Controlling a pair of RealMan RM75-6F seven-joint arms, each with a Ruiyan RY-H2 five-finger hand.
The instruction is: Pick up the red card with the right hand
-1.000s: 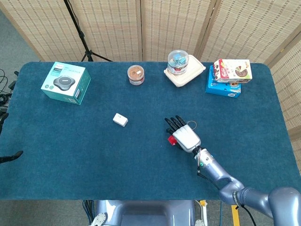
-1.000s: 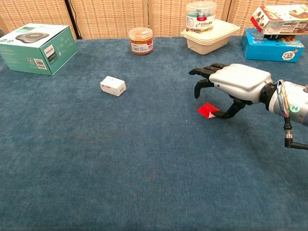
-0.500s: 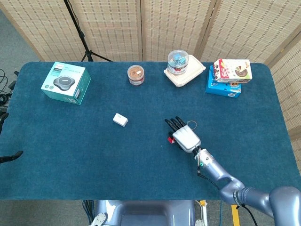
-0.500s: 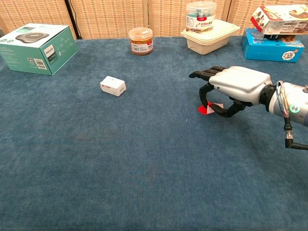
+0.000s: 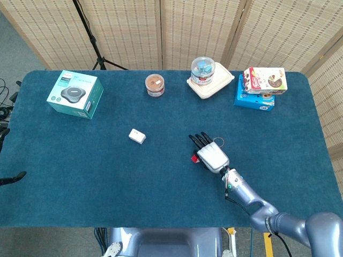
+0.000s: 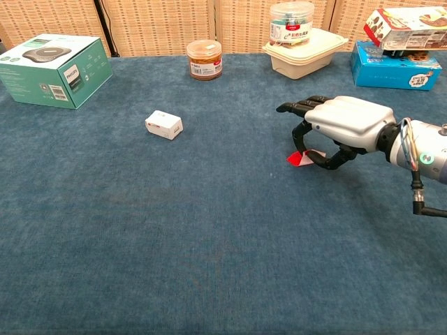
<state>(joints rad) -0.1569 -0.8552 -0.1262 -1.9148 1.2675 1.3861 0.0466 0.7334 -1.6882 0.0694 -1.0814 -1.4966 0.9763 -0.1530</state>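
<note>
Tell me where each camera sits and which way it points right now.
Head view: high above the near table edge, looking down on the whole blue table; shows the right hand, its forearm and the robot's base.
Chest view: low, looking across the table toward the screens; shows the right hand and wrist.
Shared: right hand pinching the red card, white box.

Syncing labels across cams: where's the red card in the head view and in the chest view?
Head view: red card just right of centre, mostly covered by the right hand; only its left edge shows.
Chest view: red card right of centre, pinched under the right hand, one corner poking out left.
Shared landmark: small white box to the card's left in both views.
</note>
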